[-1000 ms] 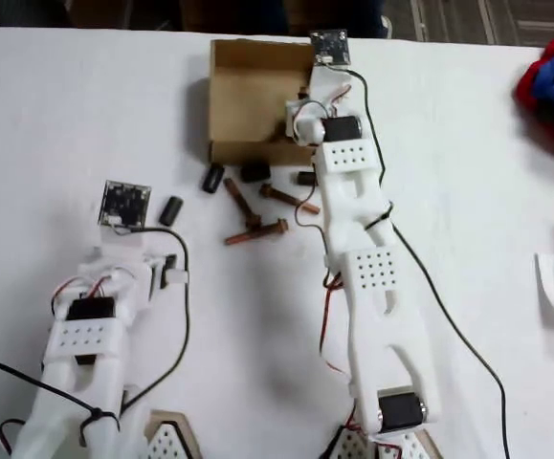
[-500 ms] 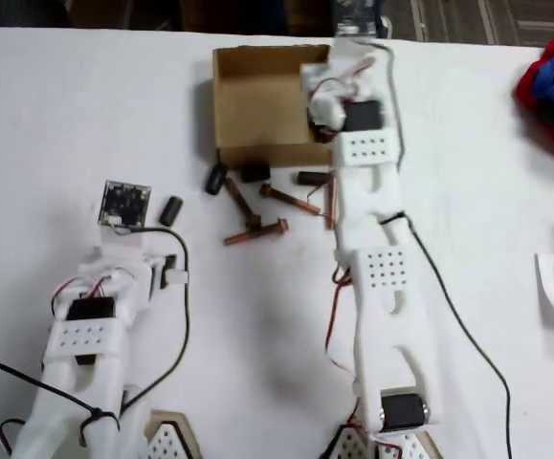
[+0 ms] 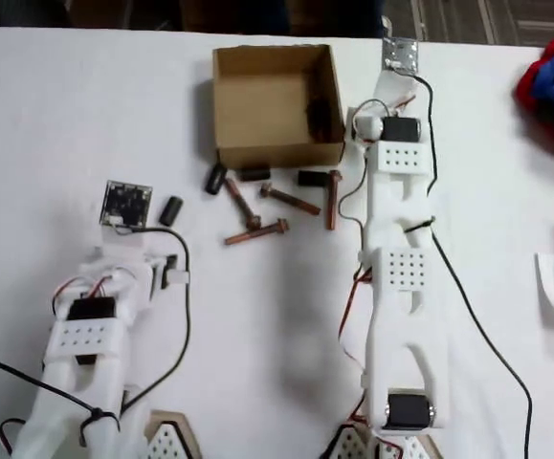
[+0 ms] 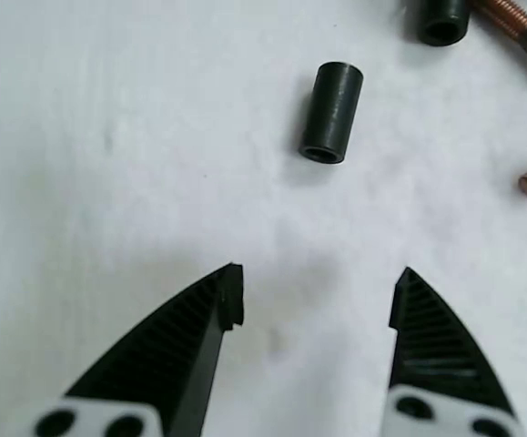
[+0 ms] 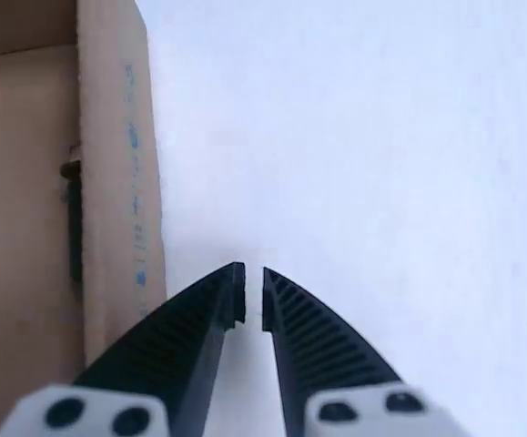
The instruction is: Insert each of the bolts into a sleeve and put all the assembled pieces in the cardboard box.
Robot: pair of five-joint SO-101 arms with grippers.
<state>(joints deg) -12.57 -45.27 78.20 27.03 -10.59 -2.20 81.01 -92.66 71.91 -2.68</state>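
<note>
Left arm over a loose sleeve, right arm beside the cardboard box.
The left gripper (image 4: 318, 296) hangs empty with its jaws spread wide, near a black sleeve (image 4: 331, 111) on the white table (image 3: 66, 115). Further right, more sleeves (image 3: 254, 174) and four copper bolts (image 3: 256, 231) lie loose before the cardboard box (image 3: 277, 153), which holds one dark piece (image 3: 321, 117). The right gripper (image 5: 253, 296), narrowed to a slit and holding nothing, sits just beside the box's right wall.

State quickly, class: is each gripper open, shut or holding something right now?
Left gripper: open, empty, near a black cylindrical sleeve.
Right gripper: shut, holding nothing.
</note>
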